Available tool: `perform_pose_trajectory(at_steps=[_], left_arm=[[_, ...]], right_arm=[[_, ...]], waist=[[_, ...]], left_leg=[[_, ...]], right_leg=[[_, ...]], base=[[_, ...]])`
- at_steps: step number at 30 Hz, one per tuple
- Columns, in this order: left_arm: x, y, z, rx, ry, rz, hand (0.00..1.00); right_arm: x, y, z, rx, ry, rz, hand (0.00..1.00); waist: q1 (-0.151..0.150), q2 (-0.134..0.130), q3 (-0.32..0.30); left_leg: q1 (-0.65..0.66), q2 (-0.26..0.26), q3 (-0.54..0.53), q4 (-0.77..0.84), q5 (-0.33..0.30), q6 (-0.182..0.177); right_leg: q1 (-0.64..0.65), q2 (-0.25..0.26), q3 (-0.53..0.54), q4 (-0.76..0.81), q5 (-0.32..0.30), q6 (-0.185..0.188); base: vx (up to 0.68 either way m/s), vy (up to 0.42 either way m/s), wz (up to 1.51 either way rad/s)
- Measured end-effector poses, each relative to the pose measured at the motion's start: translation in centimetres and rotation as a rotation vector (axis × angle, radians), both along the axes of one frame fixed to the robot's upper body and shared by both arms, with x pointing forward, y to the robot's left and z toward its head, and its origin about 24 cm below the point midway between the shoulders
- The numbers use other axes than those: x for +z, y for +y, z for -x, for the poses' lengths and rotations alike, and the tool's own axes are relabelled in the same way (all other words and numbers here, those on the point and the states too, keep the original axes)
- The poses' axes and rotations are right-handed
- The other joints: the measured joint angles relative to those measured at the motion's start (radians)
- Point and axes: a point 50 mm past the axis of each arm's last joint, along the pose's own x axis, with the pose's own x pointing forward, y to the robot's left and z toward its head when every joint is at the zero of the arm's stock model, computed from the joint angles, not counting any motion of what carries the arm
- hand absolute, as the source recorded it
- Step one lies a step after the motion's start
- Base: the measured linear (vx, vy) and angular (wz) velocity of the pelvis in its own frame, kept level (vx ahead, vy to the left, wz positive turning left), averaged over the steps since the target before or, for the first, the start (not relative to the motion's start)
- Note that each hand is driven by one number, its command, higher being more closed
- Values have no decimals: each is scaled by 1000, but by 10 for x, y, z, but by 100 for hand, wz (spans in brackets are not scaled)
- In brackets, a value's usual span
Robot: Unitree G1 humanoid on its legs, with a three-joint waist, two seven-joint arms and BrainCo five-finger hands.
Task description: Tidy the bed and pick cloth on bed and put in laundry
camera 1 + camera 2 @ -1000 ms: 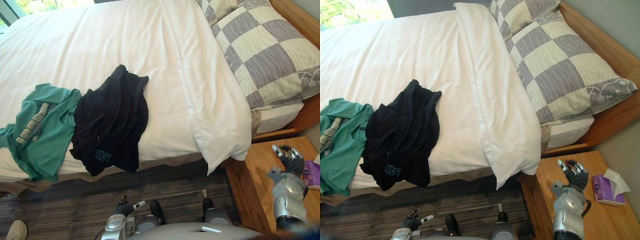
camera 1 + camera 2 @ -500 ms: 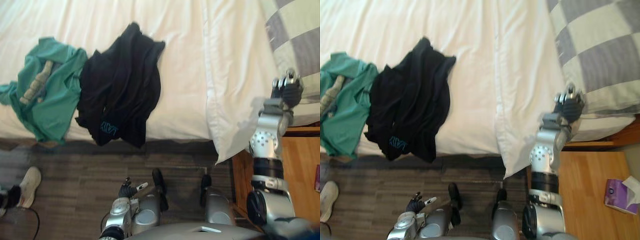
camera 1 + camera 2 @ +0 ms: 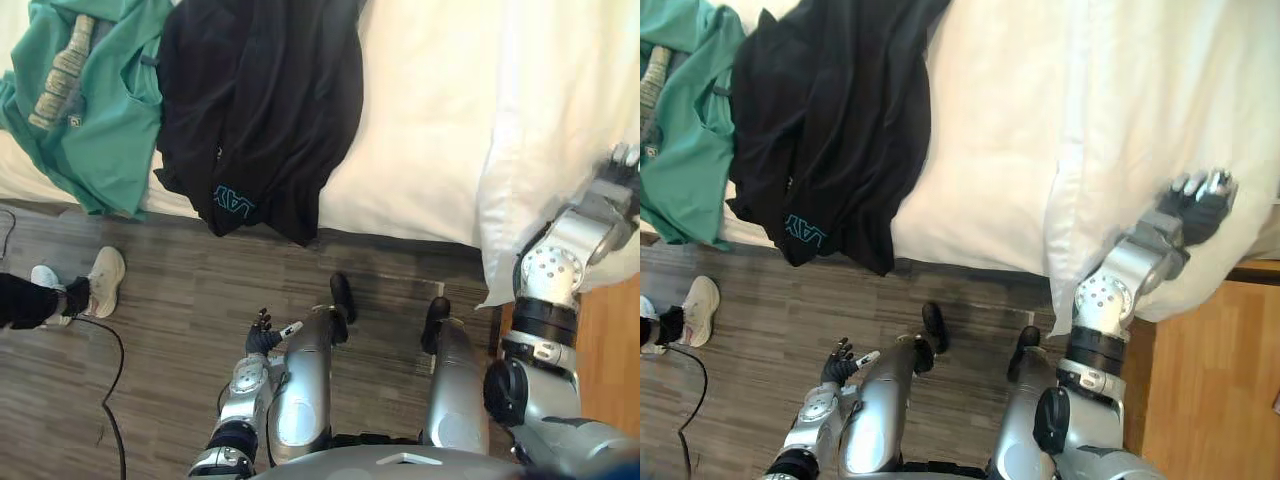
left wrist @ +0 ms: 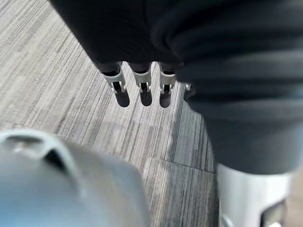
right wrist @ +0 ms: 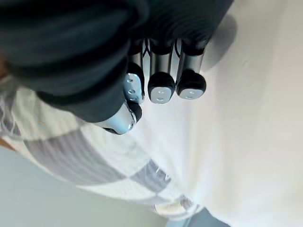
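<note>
A black garment point(image 3: 260, 110) lies crumpled at the bed's near edge, partly hanging over it. A green T-shirt point(image 3: 90, 100) lies beside it on the left, touching it. My right hand point(image 3: 1198, 205) hovers over the folded-back edge of the white duvet point(image 3: 560, 120), fingers point(image 5: 161, 85) relaxed and holding nothing, with the checked pillow point(image 5: 85, 156) just beyond. My left hand point(image 3: 262, 335) hangs low over the wooden floor, far below the clothes, fingers point(image 4: 142, 90) straight and empty.
The white duvet point(image 3: 420, 120) covers the bed. A wooden nightstand point(image 3: 1220, 400) stands right of the bed, below my right arm. A person's shoe and leg point(image 3: 100, 280) stand on the floor at the left, near a cable.
The camera has tilted down towards the floor. My right hand rose from above the nightstand to over the duvet's folded edge by the pillow. The clothes have not moved.
</note>
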Motion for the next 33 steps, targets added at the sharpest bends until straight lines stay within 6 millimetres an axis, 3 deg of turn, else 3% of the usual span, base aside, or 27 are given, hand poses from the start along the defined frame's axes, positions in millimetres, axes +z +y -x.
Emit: perform_pose_trajectory(at_steps=[6,8,11,13,14,15,17,18,21,24,30,33], left_arm=[[-2,2,1,54,2,43,0],[-4,6,1,86,13,58,0],[-7,8,4,73,30,62,0],[-12,6,9,69,63,72,0],[-13,5,11,69,70,74,0],[-14,4,14,69,78,78,0],[-17,2,18,65,89,85,0],[-19,2,23,63,102,90,0],[-28,3,39,72,159,91,0],[-36,4,57,76,212,83,0],[-44,4,72,-10,299,7,0],[-46,7,78,-37,333,-24,0]], right_arm=[[-26,0,-6,26,39,4,100],[-51,3,-7,57,118,-17,100],[-127,6,12,110,374,-182,100],[-207,24,56,147,657,-425,100],[-222,31,69,155,716,-471,100],[-251,49,100,173,839,-554,100],[-273,54,132,188,963,-607,100],[-280,55,152,172,1013,-609,0],[-292,57,191,199,1159,-557,0],[-299,65,202,326,1312,-432,0],[-310,84,214,694,1694,37,0],[-310,83,214,781,1775,218,0]], waist=[[-5,-19,-9],[-7,-57,-30],[-3,-83,-44],[-6,-82,-44],[-9,-79,-46],[-16,-76,-47],[-31,-73,-51],[-34,-83,-71],[-37,-118,-179],[-37,-142,-250],[-52,-132,-287],[-59,-136,-305]], left_leg=[[-3,14,2,85,-59,4],[10,19,9,87,-62,4],[57,25,9,70,-62,3],[121,17,20,29,-60,0],[134,15,21,19,-59,-2],[169,15,26,-12,-56,-7],[228,12,31,-66,-46,-16],[262,9,40,-100,-40,-19],[332,-3,56,-200,-5,-21],[455,-1,103,-323,42,-41],[599,14,93,-491,117,-73],[612,7,65,-548,160,-83]], right_leg=[[-1,-10,7,56,-24,3],[13,-4,7,40,-24,3],[79,12,1,-12,-24,4],[145,19,-1,-61,-16,11],[159,20,-4,-75,-12,12],[200,22,-11,-117,4,13],[271,32,-22,-192,37,16],[306,38,-22,-236,54,22],[367,46,-49,-326,105,22],[421,70,-52,-363,163,15],[445,116,-65,-263,185,8],[481,122,-107,-315,178,-4]], base=[[23,9,-7],[10,-27,-13],[8,-31,-7],[16,-15,-10],[30,-8,-11],[41,-4,-8],[88,1,-11],[128,-2,-14],[164,-31,-11],[180,-52,-34],[43,-70,-1],[13,-75,30]])
